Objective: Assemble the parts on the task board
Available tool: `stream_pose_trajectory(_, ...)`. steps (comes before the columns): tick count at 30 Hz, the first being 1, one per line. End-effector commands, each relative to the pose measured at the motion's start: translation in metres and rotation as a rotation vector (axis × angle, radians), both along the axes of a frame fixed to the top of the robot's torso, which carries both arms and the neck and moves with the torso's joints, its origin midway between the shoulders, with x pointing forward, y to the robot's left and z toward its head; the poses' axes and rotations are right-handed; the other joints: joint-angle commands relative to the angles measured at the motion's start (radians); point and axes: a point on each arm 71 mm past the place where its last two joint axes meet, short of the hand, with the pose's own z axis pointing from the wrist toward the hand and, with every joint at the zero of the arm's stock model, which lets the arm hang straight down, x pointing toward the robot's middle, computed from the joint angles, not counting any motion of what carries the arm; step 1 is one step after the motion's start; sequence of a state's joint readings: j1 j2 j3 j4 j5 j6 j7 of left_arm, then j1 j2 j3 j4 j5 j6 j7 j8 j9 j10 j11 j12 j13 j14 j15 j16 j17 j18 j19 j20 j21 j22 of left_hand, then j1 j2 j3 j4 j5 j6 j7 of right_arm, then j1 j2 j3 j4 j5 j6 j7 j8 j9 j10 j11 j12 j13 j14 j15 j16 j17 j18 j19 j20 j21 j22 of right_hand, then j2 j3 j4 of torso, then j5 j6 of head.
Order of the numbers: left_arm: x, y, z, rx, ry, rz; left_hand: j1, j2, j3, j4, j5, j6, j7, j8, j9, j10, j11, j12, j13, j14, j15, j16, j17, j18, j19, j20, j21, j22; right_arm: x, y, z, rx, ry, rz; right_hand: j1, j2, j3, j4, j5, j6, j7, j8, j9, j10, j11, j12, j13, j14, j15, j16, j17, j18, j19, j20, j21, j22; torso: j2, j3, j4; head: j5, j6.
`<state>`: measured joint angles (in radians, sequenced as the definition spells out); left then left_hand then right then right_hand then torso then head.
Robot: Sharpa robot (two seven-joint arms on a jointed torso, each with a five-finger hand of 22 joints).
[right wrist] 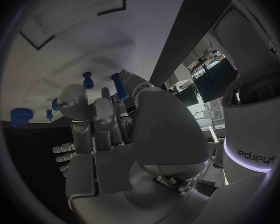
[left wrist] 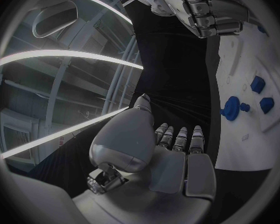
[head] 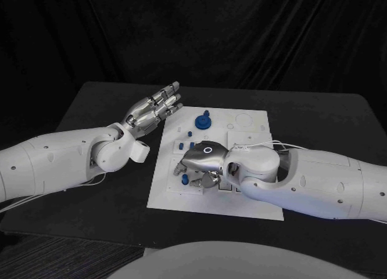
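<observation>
The white task board (head: 244, 192) lies mid-table. At its far end stands a round blue part with a knob (head: 203, 121) (left wrist: 230, 108), and small blue parts (head: 184, 144) sit just nearer. My right hand (head: 202, 164) is bent down over the board's left half. Its thumb and a finger hover over a blue peg (right wrist: 119, 86) (head: 182, 169), and another blue piece (head: 185, 181) lies by its fingertips. My left hand (head: 156, 107) (left wrist: 174, 157) is raised off the board's far left edge, fingers straight and apart, holding nothing.
Black table (head: 101, 110) surrounds the board, with bare room on its left and far side. My right forearm (head: 311, 183) covers the middle of the board's right edge. Empty recesses (head: 244, 122) mark the board's far right part.
</observation>
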<state>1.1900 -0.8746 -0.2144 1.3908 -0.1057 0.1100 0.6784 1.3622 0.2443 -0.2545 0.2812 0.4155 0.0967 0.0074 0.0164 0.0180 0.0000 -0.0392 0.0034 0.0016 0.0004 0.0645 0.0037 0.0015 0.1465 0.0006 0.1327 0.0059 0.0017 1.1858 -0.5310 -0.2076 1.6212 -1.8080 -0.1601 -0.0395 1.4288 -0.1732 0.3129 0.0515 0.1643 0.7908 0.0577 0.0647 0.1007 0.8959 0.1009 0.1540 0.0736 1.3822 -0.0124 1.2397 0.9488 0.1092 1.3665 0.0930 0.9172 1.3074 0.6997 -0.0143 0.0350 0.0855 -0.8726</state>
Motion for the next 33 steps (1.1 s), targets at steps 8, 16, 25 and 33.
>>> stream_pose_trajectory(8, -0.002, 0.002, 0.004, -0.047, -0.046, 0.006, 0.011, 0.002, 0.005, -0.001, 0.004, 0.010, -0.001, 0.005, 0.002, 0.000, 0.009, -0.003, -0.002, 0.000, 0.006, -0.004, -0.002, -0.006, 0.000, 0.007, -0.006, -0.001, 0.012, -0.041, 0.059, 0.227, -0.185, -0.082, 0.047, 0.000, -0.137, 0.093, -0.035, -0.203, 0.007, -0.009, -0.045, -0.113, 0.012, 0.038, -0.007, -0.001, 0.010, 0.001, -0.004, 0.009, 0.005, 0.007, -0.007, 0.104, 0.000, 0.0001, -0.0004, 0.008, 0.000)
stream_pose_trajectory(16, -0.001, 0.003, 0.004, -0.045, -0.050, 0.013, 0.012, 0.000, 0.004, -0.002, 0.003, 0.013, 0.000, 0.006, 0.002, 0.000, 0.009, -0.003, -0.002, 0.000, 0.005, -0.004, -0.002, -0.006, 0.000, 0.007, -0.005, -0.001, 0.028, -0.093, 0.106, 0.318, -0.210, -0.209, 0.074, 0.015, -0.149, 0.175, -0.031, -0.128, 0.023, 0.010, -0.035, -0.087, 0.001, 0.102, 0.001, 0.009, 0.002, 0.013, 0.011, 0.007, 0.015, 0.002, 0.000, 0.108, 0.000, 0.0000, 0.0003, -0.010, 0.000)
stream_pose_trajectory(25, -0.001, 0.001, 0.004, -0.046, -0.051, 0.012, 0.012, -0.001, 0.004, -0.002, 0.003, 0.015, 0.000, 0.007, 0.002, 0.000, 0.009, -0.003, -0.002, 0.000, 0.005, -0.004, -0.002, -0.006, 0.000, 0.007, -0.006, -0.001, 0.048, -0.163, 0.102, 0.191, 0.029, -0.518, 0.056, 0.049, -0.140, 0.158, 0.006, 0.189, 0.050, 0.119, 0.019, 0.224, -0.081, 0.552, 0.241, 0.000, -0.037, -0.012, -0.027, 0.010, 0.011, -0.029, -0.029, 0.102, 0.000, 0.0002, -0.0004, -0.041, 0.000)
stream_pose_trajectory(33, -0.002, 0.000, 0.002, -0.047, -0.046, 0.009, 0.012, -0.001, 0.004, -0.002, 0.003, 0.015, 0.000, 0.007, 0.002, 0.000, 0.009, -0.003, -0.002, 0.000, 0.005, -0.004, -0.002, -0.006, 0.000, 0.007, -0.006, -0.001, 0.049, -0.186, 0.076, -0.009, 0.168, -0.669, -0.339, 0.074, -0.218, 0.238, -0.017, 0.384, -0.022, 0.206, 0.115, 0.675, -0.140, 1.417, 1.497, 0.181, -0.079, 0.318, 0.593, -0.038, 0.112, -0.076, 0.287, 0.173, 0.001, 0.0023, -0.0049, -0.046, 0.000)
